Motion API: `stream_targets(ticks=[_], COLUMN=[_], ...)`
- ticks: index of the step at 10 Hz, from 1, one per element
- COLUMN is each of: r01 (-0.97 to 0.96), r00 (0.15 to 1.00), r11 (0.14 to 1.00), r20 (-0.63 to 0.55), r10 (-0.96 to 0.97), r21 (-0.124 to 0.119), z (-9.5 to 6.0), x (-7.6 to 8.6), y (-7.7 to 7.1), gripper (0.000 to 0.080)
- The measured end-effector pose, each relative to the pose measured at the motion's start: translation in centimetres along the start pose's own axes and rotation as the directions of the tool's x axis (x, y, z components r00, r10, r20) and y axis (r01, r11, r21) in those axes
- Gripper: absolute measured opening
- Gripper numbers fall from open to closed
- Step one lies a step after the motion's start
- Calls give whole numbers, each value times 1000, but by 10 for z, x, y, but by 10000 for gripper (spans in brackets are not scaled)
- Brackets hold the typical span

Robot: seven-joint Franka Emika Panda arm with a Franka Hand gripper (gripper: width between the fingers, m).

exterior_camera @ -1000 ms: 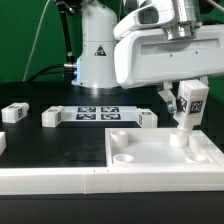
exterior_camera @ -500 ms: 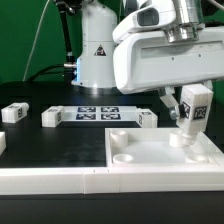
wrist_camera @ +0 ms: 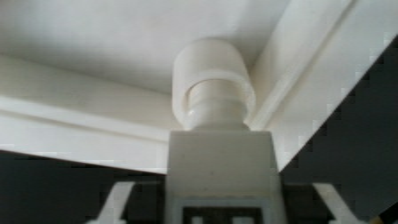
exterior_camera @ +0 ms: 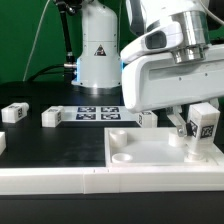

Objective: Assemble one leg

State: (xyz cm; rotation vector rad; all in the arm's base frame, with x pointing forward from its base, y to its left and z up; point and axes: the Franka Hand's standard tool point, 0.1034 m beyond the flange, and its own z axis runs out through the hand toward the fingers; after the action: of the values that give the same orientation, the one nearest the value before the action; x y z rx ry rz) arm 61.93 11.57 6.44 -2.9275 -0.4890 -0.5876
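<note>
The gripper (exterior_camera: 202, 120) is clamping one leg (exterior_camera: 198, 146) by its blocky tagged end, jaws closed on it. It's holding the leg slightly tilted, with the round end pointing down, presumably so that end can drop into the white square panel (exterior_camera: 150, 160). The leg is hanging over the panel's corner on the exterior view's right. In the wrist view it's tucked against the panel's raised rim; can't tell if it's touching. Spare legs (exterior_camera: 52, 117) are sitting on the table (exterior_camera: 30, 140) by the marker board (exterior_camera: 97, 113).
</note>
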Motion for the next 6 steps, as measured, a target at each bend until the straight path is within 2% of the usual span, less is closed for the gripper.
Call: stream_targets(ticks=[3, 6], r01=[-1, 2], r00=[1000, 996], r11=[1000, 999], r20=[-17, -87], r10=[1, -5], r21=[-7, -35], z=[3, 2], x=[-3, -7], y=[0, -1], gripper=[290, 290])
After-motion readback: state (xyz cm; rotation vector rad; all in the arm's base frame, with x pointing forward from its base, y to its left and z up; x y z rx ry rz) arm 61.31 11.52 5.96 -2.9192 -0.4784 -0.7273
